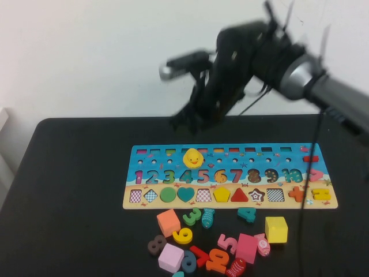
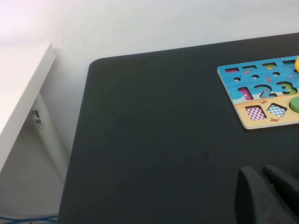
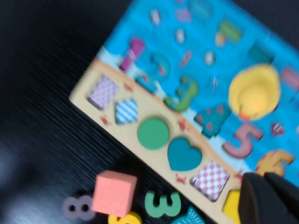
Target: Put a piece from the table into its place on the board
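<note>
The loose pieces (image 1: 213,239) are lying on the counter (image 1: 75,190), on the robot's side of the board (image 1: 230,176); none is being held. The right pincer (image 1: 187,122) is being carried high over the board's far edge, so the pieces are lying below it and nearer the robot; it is about closed. The board is lying between, its long axis running left to right. The left pincer (image 2: 268,193), seemingly closed, is parked over bare counter left of the board, well apart from the pieces.
</note>
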{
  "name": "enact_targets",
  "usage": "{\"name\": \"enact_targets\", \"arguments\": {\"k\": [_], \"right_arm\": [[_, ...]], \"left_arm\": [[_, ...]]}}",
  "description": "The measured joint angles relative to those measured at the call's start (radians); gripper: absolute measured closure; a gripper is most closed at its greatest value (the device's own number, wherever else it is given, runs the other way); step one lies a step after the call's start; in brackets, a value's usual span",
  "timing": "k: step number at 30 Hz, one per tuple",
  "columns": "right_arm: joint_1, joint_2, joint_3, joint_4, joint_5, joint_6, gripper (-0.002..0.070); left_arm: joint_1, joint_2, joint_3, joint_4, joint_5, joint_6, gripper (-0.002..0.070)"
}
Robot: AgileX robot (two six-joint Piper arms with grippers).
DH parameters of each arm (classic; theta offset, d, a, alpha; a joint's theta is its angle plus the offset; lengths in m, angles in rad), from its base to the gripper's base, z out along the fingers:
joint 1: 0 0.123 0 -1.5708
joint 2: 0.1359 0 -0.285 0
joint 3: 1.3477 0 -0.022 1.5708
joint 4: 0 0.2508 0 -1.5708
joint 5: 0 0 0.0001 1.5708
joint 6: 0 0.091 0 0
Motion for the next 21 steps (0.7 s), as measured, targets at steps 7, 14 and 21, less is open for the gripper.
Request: {"name": "enact_targets", "arguments": {"k": [7,14,21], "right_arm": [[0.031,-0.196,0.012,0.002,-0.020,-0.053,0.0657],[0.129,-0.426,0.177,0.003,-0.124,-0.092,0.0657],[0.220,-0.677,0.483,-0.003,-0.264,-0.106,0.0657]], "left_arm": [[0.000,0.000,0.000,0.000,0.000,0.000,0.0676],[0.000,0.000,0.000,0.000,0.000,0.000,0.0676],[0.000,0.000,0.000,0.000,0.000,0.000,0.0676]]}}
